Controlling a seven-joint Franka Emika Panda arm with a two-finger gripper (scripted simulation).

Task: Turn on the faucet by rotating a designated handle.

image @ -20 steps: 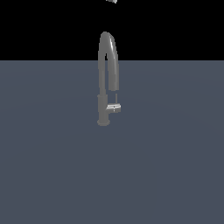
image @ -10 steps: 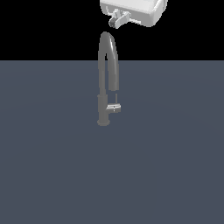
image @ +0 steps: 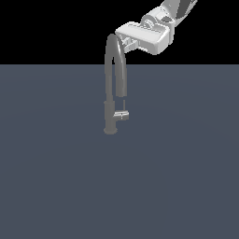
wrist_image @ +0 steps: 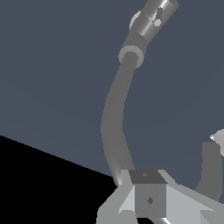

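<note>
The dull-grey faucet (image: pixel 111 100) stands upright mid-scene on the flat grey surface, its gooseneck arching high. The handle (image: pixel 122 115), a short light-silver lever, juts from the lower column toward the exterior view's right, just under the spout's end. My gripper (image: pixel 129 45) hangs at the top of the arch, close behind the spout and far above the handle. In the wrist view the faucet (wrist_image: pixel 114 113) runs away from my gripper (wrist_image: pixel 149 200). The spacing of the fingers does not show clearly.
A flat blue-grey surface (image: pixel 186 177) spreads around the faucet on all sides, with black background above it. The white arm (image: pixel 175 9) comes in from the exterior view's upper right.
My gripper has come down from the top edge of the exterior view to the crown of the spout. The faucet and its handle have not moved.
</note>
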